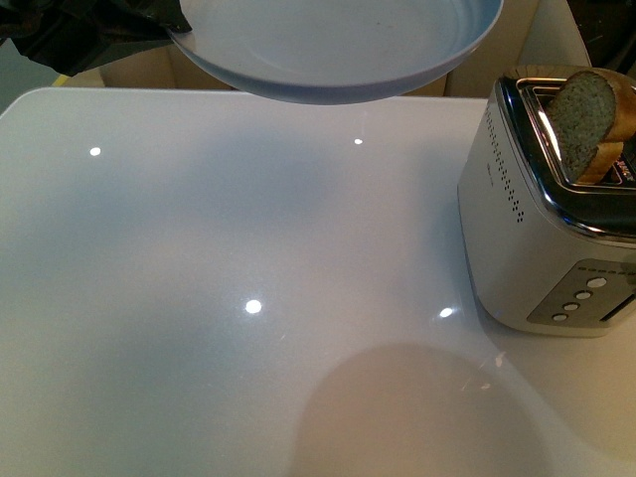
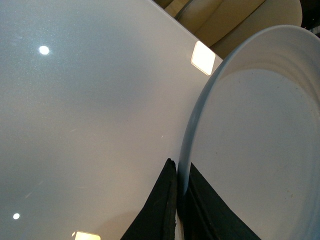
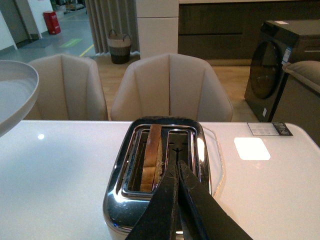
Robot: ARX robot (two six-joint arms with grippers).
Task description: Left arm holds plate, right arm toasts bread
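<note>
Pale blue-grey, the plate [image 1: 338,50] fills the top middle of the front frame, hanging in the air above the far edge of the table [image 1: 199,298] with its inner face and rim toward the camera. At the upper left corner a dark, blurred bit of the left gripper [image 1: 149,22] meets the plate's rim. The left wrist view shows this more clearly: the black fingers [image 2: 162,205] are clamped on the rim, one on each face of the plate, which appears at a slant there, with the glossy white table behind it. At the right edge of the front frame a toaster [image 1: 537,248] stands on the table, cream-sided with a chrome top and a row of round buttons on its end. The bread [image 1: 586,119] stands upright in one of its two slots, its rounded top and speckled crumb sticking out above the chrome. In the right wrist view the bread [image 3: 152,155] is edge-on in that slot and the slot beside it looks empty. The right gripper [image 3: 177,167] hovers over the toaster's near end with its black fingers pressed together, nothing between them and clear of the bread. Two beige chairs [image 3: 170,85] stand behind the table.
</note>
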